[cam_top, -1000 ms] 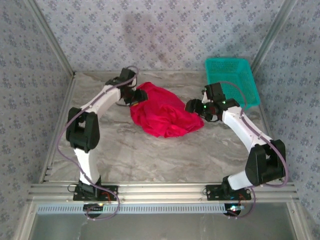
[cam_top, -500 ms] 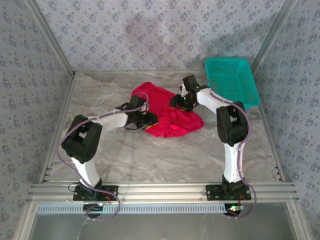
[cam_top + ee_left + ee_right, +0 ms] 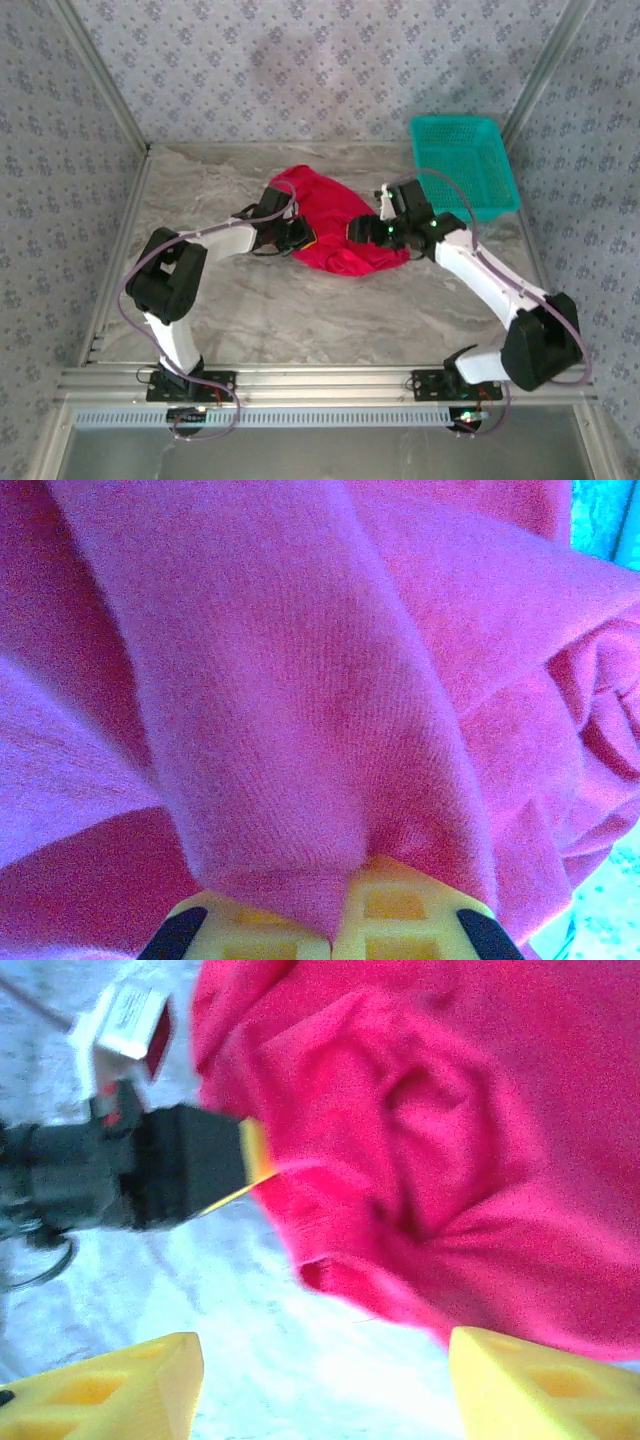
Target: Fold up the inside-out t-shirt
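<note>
inside-out t-shirt [image 3: 335, 215]: a bright red soft cloth garment, crumpled into a loose heap of folds rather than laid flat.
where it lies: on the grey marbled tabletop [image 3: 300, 310], toward the far side and about midway between left and right, with a gripper at either side of its near part.
left gripper [image 3: 298, 238]: black with yellow fingers [image 3: 400, 905], at the near-left edge of the heap. In the left wrist view the two fingers stand close together and a narrow fold of red cloth runs down between them, so the claw is clenched on the inside-out t-shirt. More cloth drapes over the fingers.
right gripper [image 3: 365, 230]: at the near-right part of the heap, well above it. In the right wrist view its yellow fingers [image 3: 110, 1385] stand wide apart at the two lower corners, released and grasping nothing. Between them lie pale tabletop and an edge of the red cloth.
grippers to each other: near, facing across the near part of the heap. The right wrist view shows the left gripper's black body reaching in from the left, a yellow fingertip at the cloth's edge.
teal plastic mesh basket [image 3: 465, 165]: rectangular, at the far right corner of the table, apart from the t-shirt.
surroundings: blue-grey patterned walls [image 3: 300, 70] on three sides, and a metal frame rail [image 3: 320, 385] along the near edge.
</note>
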`<state>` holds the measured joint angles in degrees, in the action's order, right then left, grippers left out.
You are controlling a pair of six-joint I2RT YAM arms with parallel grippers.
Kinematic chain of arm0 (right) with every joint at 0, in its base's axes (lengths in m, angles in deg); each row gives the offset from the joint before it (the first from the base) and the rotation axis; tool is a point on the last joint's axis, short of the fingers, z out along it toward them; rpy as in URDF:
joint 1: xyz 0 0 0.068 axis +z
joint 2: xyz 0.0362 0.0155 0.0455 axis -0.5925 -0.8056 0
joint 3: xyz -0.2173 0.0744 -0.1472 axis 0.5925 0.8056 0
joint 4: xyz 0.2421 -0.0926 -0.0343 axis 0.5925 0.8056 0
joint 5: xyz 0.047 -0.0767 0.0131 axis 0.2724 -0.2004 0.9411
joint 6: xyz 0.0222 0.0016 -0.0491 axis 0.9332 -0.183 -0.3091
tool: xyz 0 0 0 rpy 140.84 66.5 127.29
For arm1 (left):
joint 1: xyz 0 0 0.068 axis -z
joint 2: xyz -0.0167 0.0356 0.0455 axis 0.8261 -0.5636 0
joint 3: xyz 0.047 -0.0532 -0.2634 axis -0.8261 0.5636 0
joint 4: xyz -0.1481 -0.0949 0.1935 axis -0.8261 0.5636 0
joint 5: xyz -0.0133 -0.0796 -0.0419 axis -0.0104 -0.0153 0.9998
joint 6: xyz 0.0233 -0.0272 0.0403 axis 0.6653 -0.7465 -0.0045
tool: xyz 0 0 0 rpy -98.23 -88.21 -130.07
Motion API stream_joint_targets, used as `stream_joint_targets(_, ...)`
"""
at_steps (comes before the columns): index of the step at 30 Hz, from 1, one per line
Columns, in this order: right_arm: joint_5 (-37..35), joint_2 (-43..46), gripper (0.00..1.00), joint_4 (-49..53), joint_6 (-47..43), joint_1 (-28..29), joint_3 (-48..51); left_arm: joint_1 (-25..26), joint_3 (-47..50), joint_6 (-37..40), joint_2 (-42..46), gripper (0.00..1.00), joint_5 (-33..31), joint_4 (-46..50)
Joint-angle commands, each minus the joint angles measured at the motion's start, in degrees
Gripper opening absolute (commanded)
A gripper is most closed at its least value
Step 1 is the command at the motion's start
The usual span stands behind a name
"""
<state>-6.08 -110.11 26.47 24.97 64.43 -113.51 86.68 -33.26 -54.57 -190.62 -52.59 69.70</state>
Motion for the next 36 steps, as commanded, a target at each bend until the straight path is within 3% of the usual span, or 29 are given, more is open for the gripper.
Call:
stream_joint_targets(1, 3.8, 0.42, 0.62, -12.57, 12.32, 3.61, 9.21, 0.77, -1.99, -2.69, 2.45, 0.0, 1.28, -2.19)
stream_joint_targets(5, -3.73, -1.18, 0.51, -16.89, 13.65, 9.23, 9.64, 0.81, -2.0, -3.04, 4.76, 0.02, 0.16, -0.7)
stream_joint_targets(15, -9.64, -15.08, 0.48, -20.71, 12.02, 13.5, 4.37, -1.42, 0.84, -2.39, 9.39, 0.43, -2.24, 2.64)
stream_joint_targets(20, -13.12, -20.97, 0.47, -19.59, 11.17, 14.51, -0.98, -5.08, 3.87, -1.23, 12.94, 0.45, -1.74, 3.68)
stream_joint_targets(22, -13.73, -22.34, 0.39, -18.53, 10.8, 14.78, -3.0, -7.13, 5.29, -0.55, 14.19, 0.45, -1.66, 4.19)
stream_joint_targets(23, -13.89, -22.84, 0.29, -17.76, 10.56, 14.88, -3.97, -8.37, 6.07, -0.1, 14.63, 0.45, -1.46, 4.34)
stream_joint_targets(24, -13.97, -22.85, 0.18, -16.05, 10.37, 14.88, -5.18, -9.57, 6.75, 0.61, 14.85, 0.46, -1.38, 4.55)
stream_joint_targets(27, -14.67, -20.32, 0.0, -11.27, 8.96, 14.98, -7.37, -12.92, 7.7, 3.3, 14.02, 0.52, -1.14, 5.87)
stream_joint_targets(33, -11.54, -7.75, 0.0, 0.88, 4.51, 12.98, -13.91, -16.99, 6.73, 8.12, 9.78, 0.59, -1.97, 6.55)
stream_joint_targets(36, -8.15, -2.68, 0.0, 1.17, 4.49, 10.41, -13.21, -17.01, 4.53, 8.83, 5.75, 0.59, -1.89, 5.49)
